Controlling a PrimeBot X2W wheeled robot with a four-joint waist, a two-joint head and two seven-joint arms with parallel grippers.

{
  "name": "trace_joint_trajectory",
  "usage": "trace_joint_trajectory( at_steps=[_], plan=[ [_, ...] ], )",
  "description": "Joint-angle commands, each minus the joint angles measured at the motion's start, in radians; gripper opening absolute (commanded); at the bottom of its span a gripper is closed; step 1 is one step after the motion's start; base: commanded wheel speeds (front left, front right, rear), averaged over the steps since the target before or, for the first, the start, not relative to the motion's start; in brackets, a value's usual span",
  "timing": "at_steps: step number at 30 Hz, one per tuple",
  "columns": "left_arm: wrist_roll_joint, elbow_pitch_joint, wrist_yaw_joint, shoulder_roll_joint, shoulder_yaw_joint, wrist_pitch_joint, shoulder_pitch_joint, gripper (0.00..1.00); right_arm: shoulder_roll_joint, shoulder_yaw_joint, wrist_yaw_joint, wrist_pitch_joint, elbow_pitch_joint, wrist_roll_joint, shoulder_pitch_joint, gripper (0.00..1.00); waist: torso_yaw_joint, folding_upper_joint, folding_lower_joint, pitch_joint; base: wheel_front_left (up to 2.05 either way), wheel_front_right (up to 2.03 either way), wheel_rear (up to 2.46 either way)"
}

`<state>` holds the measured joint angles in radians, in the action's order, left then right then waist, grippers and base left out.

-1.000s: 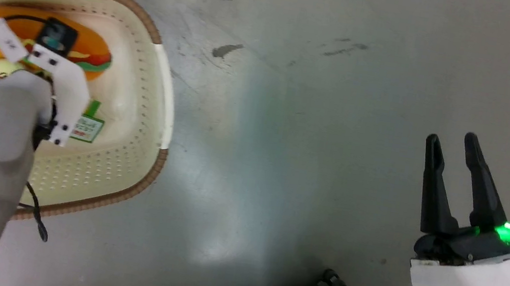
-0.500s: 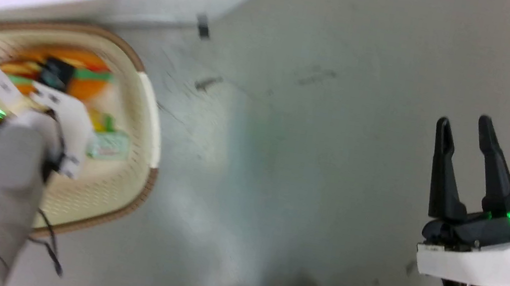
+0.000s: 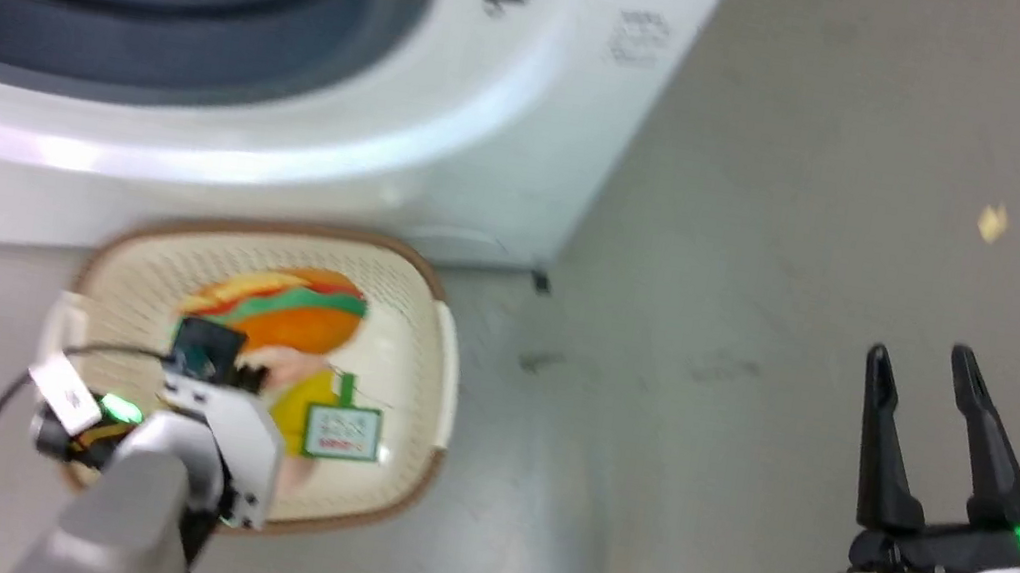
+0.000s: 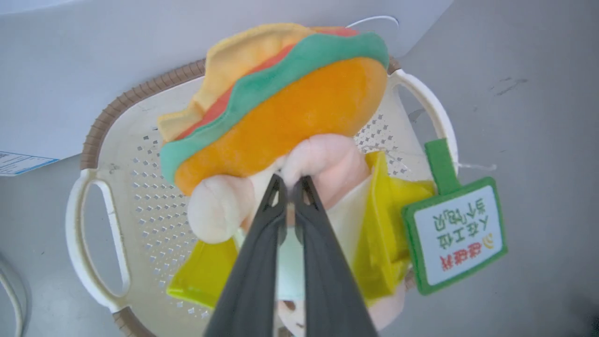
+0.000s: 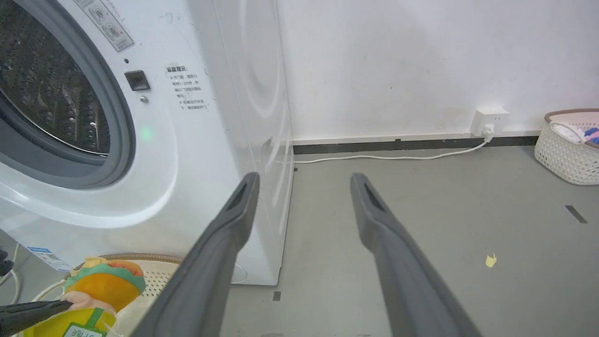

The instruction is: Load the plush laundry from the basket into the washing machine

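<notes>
The plush laundry [image 4: 290,121], a peach-pink doll with a hamburger hat, yellow clothing and a green-edged hang tag [image 4: 456,234], hangs above the cream basket [image 4: 140,154]. My left gripper [image 4: 291,180] is shut on the doll just under its hat. In the head view the plush laundry [image 3: 292,325] hangs over the basket [image 3: 439,387] on the floor before the washing machine [image 3: 494,122]. The washing machine [image 5: 196,154] stands with its drum mouth uncovered. My right gripper [image 3: 923,363] is open and holds nothing, out over bare floor at the right.
Grey floor [image 3: 776,266] stretches to the right of the washer. A white wall with a socket and cable [image 5: 486,121] stands behind. Another pale basket with clothes [image 5: 568,145] sits at the far right. A yellow scrap [image 5: 490,260] lies on the floor.
The head camera has tilted up, bringing the washer's drum into view. My left gripper has lifted the doll up out of the basket. The right gripper stays open.
</notes>
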<state>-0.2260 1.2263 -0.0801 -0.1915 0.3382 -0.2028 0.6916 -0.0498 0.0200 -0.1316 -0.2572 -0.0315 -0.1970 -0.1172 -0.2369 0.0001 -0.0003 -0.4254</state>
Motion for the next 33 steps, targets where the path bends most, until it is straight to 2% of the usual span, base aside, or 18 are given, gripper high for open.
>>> trace_joint_trajectory(
  at_steps=[1,9,16,21,24,27,33],
  plan=[
    [-0.005,-0.010,-0.003,0.008,-0.003,-0.014,-0.015,0.00,0.000,0.004,0.001,-0.005,0.004,0.006,0.008,1.00,0.088,-0.0001,0.0003,0.097,0.00,0.00,0.00],
    [-0.060,-0.167,0.008,0.050,-0.050,-0.058,-0.145,0.00,0.000,0.025,0.001,-0.005,0.014,0.013,0.054,1.00,0.150,-0.0001,0.0003,0.174,0.00,0.00,0.00],
    [-0.048,-0.549,0.060,0.043,-0.114,-0.059,-0.275,0.00,0.000,0.033,0.001,-0.005,0.005,0.013,0.066,1.00,0.168,-0.0001,0.0003,0.178,0.00,0.00,0.00],
    [-0.020,-0.824,0.091,0.029,-0.171,-0.059,-0.321,0.00,0.000,0.029,0.001,-0.005,-0.010,0.013,0.051,1.00,0.152,-0.0001,0.0003,0.135,0.00,0.00,0.00],
    [-0.002,-0.941,0.099,0.015,-0.194,-0.059,-0.306,0.00,0.000,0.022,0.001,-0.005,-0.016,0.013,0.037,1.00,0.134,-0.0001,0.0003,0.089,0.00,0.00,0.00],
    [0.007,-1.001,0.097,-0.009,-0.204,-0.054,-0.251,0.00,0.000,0.020,0.001,-0.005,-0.021,0.009,0.019,1.00,0.115,-0.0001,0.0003,0.033,0.00,0.00,0.00],
    [0.021,-1.069,0.081,-0.102,-0.238,0.058,-0.036,0.00,0.000,-0.002,0.001,-0.005,-0.033,-0.010,-0.038,1.00,0.054,-0.0001,0.0003,-0.110,0.00,0.00,0.00]
  ],
)
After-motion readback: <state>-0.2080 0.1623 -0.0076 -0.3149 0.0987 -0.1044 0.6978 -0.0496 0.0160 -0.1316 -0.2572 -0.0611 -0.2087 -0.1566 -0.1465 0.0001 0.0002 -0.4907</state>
